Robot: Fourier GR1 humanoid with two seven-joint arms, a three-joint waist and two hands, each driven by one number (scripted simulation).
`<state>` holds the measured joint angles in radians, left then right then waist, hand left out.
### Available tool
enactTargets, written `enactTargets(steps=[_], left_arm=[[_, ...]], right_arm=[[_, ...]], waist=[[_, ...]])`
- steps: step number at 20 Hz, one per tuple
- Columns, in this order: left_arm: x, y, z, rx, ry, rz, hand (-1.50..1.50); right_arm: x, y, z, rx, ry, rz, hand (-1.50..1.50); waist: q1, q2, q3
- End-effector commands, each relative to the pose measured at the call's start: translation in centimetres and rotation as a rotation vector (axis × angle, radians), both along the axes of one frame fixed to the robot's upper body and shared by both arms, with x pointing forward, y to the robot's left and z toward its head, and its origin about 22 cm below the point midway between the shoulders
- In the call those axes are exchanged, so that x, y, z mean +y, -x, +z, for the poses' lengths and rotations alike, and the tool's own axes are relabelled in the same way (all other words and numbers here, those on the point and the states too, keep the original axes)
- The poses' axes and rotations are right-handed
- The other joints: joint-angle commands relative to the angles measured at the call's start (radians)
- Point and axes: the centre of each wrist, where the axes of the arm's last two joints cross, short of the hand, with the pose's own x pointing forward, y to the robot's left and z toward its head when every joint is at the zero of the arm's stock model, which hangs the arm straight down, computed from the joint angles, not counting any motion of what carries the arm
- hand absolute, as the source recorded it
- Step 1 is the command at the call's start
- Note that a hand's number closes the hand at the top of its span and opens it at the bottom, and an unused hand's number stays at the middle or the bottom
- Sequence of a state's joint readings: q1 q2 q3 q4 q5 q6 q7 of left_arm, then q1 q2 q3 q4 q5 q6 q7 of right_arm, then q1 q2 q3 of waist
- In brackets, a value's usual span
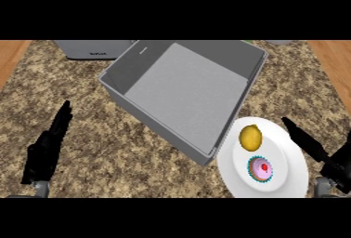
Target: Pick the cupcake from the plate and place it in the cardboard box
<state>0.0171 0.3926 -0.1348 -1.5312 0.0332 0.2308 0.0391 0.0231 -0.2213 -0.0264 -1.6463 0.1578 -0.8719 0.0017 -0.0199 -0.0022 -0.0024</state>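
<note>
Nearest the counter's front edge, right hand (316, 149) and left hand (45, 148) both rest open, fingers straight, holding nothing. Cupcake (261, 168) sits on white plate (296, 162) at front right, lemon (251, 137) just behind. Pick not begun; next, right hand must close round cupcake. Grey box (184, 91) lies beyond, open.

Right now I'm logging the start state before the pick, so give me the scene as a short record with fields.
surface: speckled stone counter
box: grey open box, nothing visible inside, upper middle
plate: white plate, lower right, close beside the box's near corner
cupcake: cupcake with pink icing and teal wrapper, on the plate
other item on plate: yellow lemon, behind the cupcake
left hand: left hand open, holds nothing, lower left
right hand: right hand open, holds nothing, at the plate's right edge
task progress: cupcake not yet picked
</note>
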Motion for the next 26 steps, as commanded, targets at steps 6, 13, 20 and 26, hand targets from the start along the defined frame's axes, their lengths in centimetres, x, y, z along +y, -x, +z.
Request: enactTargets(steps=[6, 13, 20, 26], left_arm=[[-0.3, 0.2, -0.9, 0.006, -0.013, 0.029, 0.00], [-0.4, -0.2, -0.4, 0.019, -0.025, 0.003, 0.00], [-0.2, -0.2, 1.5, 0.030, -0.021, -0.008, 0.00], [-0.9, -1.1, 0.6, 0.021, 0.004, -0.005, 0.00]], right_arm=[[-1.9, 6.7, -1.8, 0.486, 0.244, 0.040, -1.50], [-0.8, 8.5, 0.9, 0.970, 0.241, 0.232, -1.50], [3.9, 6.3, 7.2, 1.176, 0.193, 0.276, -1.50], [8.1, 4.3, 5.4, 1.229, 0.164, 0.237, -1.50]], waist=[[0.008, 0.004, -0.008], [0.023, 0.008, -0.008], [0.043, 0.003, 0.000], [0.028, 0.004, 0.001]])
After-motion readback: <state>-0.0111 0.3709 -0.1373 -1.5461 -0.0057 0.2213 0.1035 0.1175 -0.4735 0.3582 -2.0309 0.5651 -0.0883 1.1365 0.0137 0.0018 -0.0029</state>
